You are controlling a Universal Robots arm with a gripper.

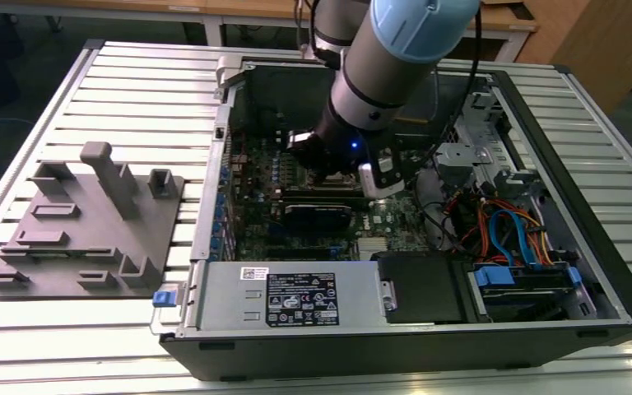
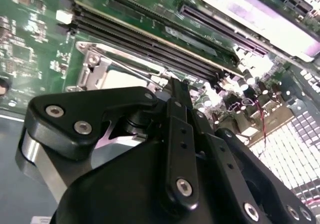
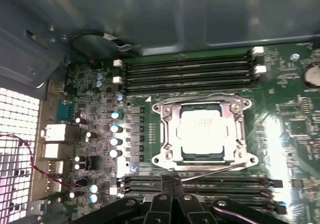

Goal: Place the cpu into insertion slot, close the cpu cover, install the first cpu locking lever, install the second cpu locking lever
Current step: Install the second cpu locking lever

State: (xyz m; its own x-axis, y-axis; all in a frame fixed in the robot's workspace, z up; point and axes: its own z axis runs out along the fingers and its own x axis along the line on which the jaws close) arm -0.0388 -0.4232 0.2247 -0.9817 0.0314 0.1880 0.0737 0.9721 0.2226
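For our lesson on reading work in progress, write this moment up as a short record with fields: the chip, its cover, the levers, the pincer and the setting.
cpu: seated in the insertion slot, its silver top showing
cpu cover: lying flat round the chip
locking lever: a thin wire lever runs along the socket's edge nearest the pincer
pincer: close beside that edge, fingers together
setting: open computer case on a slatted table

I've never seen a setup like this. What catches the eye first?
A big arm with a pale blue joint reaches down into an open computer case lying on a slatted table. In the first wrist view, the silver cpu sits in its socket under the shiny cpu cover, with the black claw hovering beside it.
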